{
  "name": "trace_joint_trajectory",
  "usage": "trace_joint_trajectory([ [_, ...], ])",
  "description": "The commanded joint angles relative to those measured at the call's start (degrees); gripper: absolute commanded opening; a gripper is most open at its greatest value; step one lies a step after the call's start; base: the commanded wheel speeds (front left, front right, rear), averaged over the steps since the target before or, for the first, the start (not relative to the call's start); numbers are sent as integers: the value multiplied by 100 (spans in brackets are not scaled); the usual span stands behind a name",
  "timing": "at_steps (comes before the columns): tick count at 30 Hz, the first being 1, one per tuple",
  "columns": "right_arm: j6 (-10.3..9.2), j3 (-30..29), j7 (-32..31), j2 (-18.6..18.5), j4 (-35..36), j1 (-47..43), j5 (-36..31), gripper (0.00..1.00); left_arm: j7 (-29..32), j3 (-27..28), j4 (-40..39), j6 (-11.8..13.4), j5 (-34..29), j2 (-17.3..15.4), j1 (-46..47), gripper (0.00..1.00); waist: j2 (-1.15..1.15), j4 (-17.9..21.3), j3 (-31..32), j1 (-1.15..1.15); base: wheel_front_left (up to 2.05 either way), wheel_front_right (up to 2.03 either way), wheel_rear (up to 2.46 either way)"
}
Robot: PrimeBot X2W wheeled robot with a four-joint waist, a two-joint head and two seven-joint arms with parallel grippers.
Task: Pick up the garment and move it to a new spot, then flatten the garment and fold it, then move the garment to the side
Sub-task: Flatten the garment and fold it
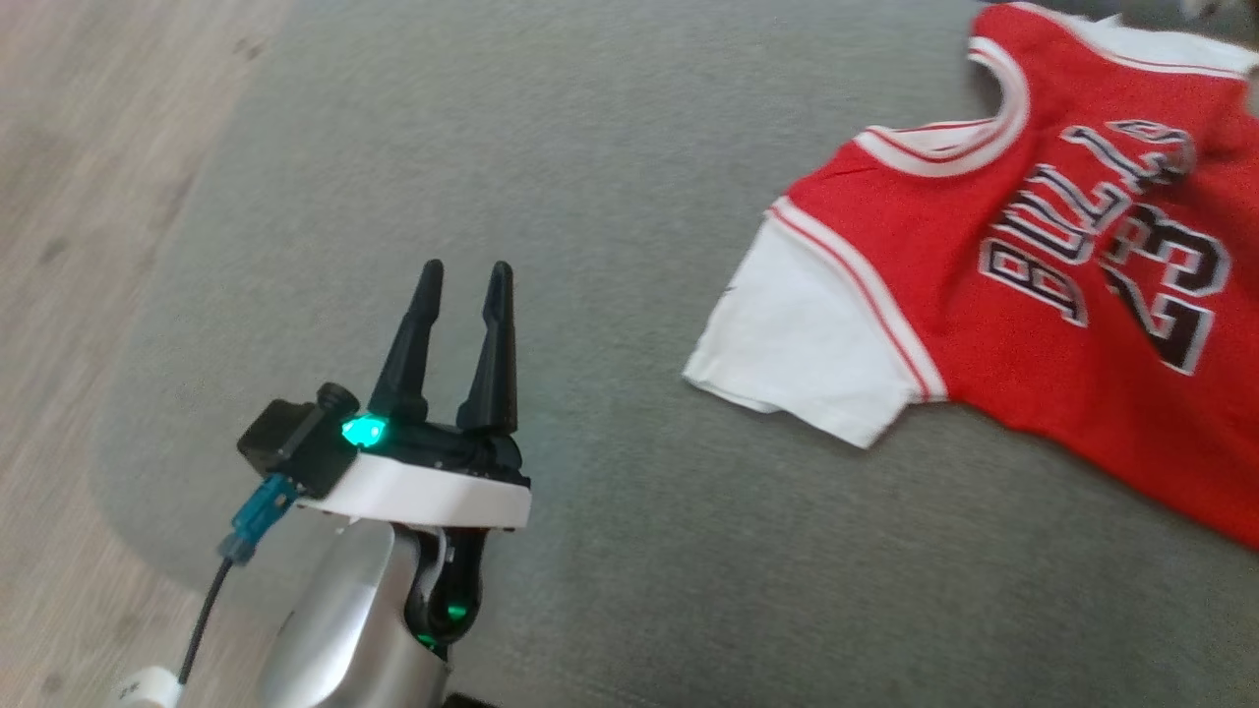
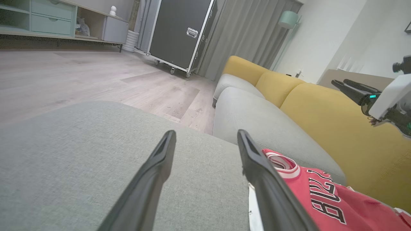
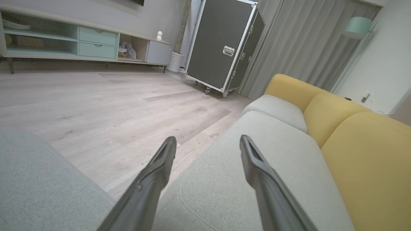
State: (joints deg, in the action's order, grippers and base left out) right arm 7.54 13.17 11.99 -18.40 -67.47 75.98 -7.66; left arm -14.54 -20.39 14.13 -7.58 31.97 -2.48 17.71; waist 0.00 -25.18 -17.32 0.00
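The garment [image 1: 1062, 285] is a red jersey with white sleeves, lettered BULLS 23, lying spread on the grey cushion [image 1: 590, 246] at the right of the head view. My left gripper [image 1: 466, 273] stands open over bare cushion to the jersey's left, nothing between its fingers. Along the left wrist view's lower right runs the jersey [image 2: 324, 199], partly behind one finger. My right gripper [image 2: 341, 82] hovers high at that view's right edge, above the yellow backrest. In the right wrist view its fingers [image 3: 253, 160] are spread apart over the sofa seat, holding nothing.
A yellow-backed sofa [image 3: 353, 154] with grey seats runs beside the cushion. Wooden floor [image 3: 96, 102] lies beyond the cushion's left edge. A black wheeled flight case [image 3: 221, 45], grey curtains, a low shelf unit [image 3: 80, 41] and a mint lamp [image 3: 356, 27] stand farther off.
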Motion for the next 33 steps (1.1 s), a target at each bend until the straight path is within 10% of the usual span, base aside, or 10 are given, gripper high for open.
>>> trace_joint_trajectory([
  [1,-5,-12,136,149,129,0,95,100,-46,271,-173,9,-88,-41,190,100,0,293,161,0,0,0,0],
  [18,-5,-679,300,1135,3047,-3813,1079,100,-46,1140,-250,9,-566,-160,-507,100,0,2076,1205,0,0,0,0],
  [33,-5,-1219,300,1549,5028,-6484,1259,100,-46,1168,-31,9,-708,-210,-839,100,0,2577,1296,0,0,0,0],
])
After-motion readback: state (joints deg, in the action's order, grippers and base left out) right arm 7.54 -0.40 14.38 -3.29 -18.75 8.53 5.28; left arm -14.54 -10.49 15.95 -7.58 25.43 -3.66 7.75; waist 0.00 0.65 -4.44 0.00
